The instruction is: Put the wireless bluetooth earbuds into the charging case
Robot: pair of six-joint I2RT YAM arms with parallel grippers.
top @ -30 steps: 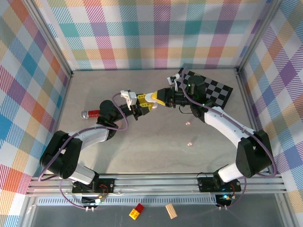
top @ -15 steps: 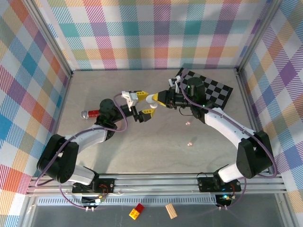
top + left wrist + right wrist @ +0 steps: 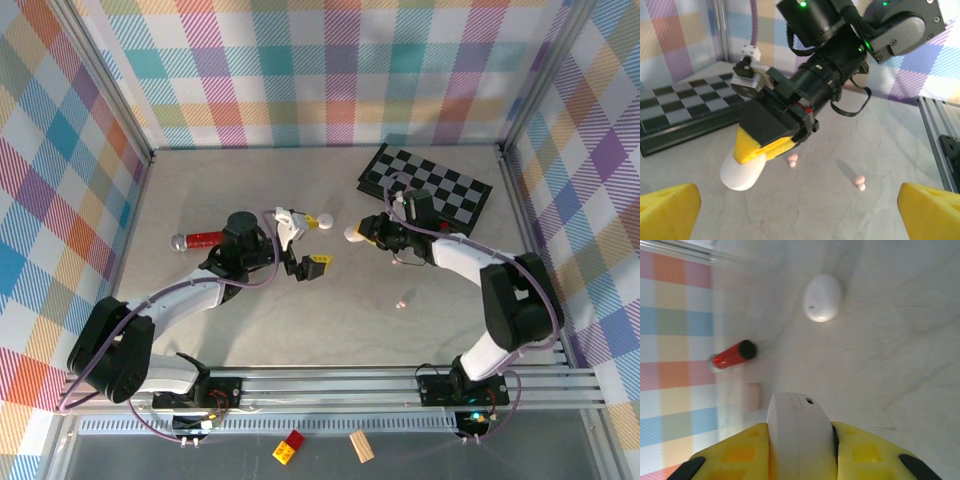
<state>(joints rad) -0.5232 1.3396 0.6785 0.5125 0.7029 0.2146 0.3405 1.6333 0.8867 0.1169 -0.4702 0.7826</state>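
**Right now: case in the air, earbuds loose on the table**

From where I stand, the right gripper point(image 3: 366, 230) has its yellow jaws pinched on a white case point(image 3: 799, 432). It holds the case clear of the table point(image 3: 320, 340), just in front of the checkerboard point(image 3: 440, 185). The rounded end of the case sticks out past the fingertips, toward the left arm.

Facing it, the left gripper point(image 3: 320, 241) has its jaws spread wide with nothing between them. Both its yellow tips stand apart from the case.

1 pale pink earbud point(image 3: 792, 160) lies on the table just right of the held case, as the left wrist camera sees it. Another earbud point(image 3: 859, 182) lies a little further out, nearer the front rail. Both are apart from the 2 grippers.

Another white case point(image 3: 823, 297) rests flat on the table beyond the held one. Near it a red tube point(image 3: 732, 354) lies on its side.
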